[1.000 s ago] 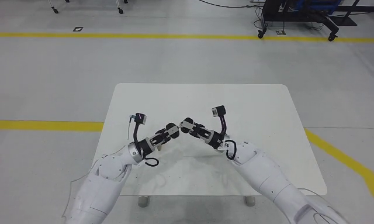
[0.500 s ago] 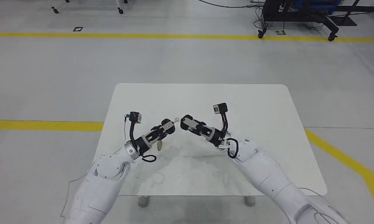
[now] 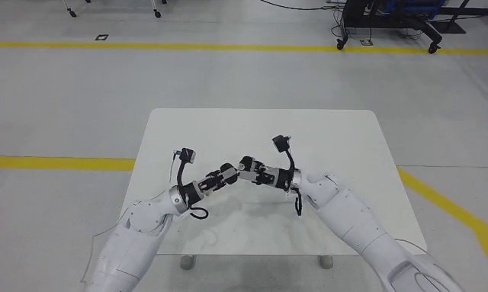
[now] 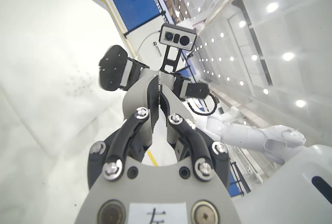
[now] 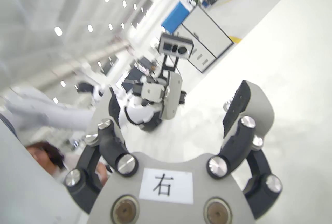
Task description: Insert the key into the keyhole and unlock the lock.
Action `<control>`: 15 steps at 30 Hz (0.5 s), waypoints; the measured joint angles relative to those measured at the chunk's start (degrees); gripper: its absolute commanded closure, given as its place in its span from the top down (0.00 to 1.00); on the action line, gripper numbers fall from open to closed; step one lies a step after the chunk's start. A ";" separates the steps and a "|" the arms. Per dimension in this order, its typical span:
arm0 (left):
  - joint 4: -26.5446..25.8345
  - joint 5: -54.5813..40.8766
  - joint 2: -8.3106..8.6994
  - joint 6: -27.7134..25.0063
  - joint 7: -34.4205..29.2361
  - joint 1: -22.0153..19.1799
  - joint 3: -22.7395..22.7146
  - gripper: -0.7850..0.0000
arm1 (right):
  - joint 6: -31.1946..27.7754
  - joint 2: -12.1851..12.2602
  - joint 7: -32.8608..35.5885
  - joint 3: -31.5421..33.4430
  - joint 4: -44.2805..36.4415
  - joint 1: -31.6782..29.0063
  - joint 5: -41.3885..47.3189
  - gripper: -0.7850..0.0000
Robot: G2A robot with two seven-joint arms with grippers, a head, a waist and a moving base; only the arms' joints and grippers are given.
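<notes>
Two yellow floor lines [image 3: 229,46]; white table [image 3: 343,139] over nearer one, poss. specked.

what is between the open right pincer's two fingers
The left pincer, shut on a thin metal strip, points into the gap of the open right pincer; both wrist views show it.
</notes>
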 measured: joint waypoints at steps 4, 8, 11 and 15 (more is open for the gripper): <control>1.06 -2.49 0.31 -0.39 -5.17 -1.01 -0.16 0.00 | -3.08 2.13 9.01 3.03 -0.28 0.12 -1.40 0.78; 1.15 -2.31 0.57 -0.60 -9.56 -1.55 0.73 0.00 | -0.24 4.13 14.00 4.16 -3.87 -0.66 5.49 0.74; 1.37 -3.20 0.78 0.05 -13.81 -2.19 1.47 0.00 | 2.35 5.28 16.49 3.62 -5.40 -0.79 9.46 0.62; 1.88 -2.16 0.98 0.29 -13.68 -2.68 1.39 0.00 | 4.72 6.23 18.87 1.99 -6.42 -0.39 13.83 0.44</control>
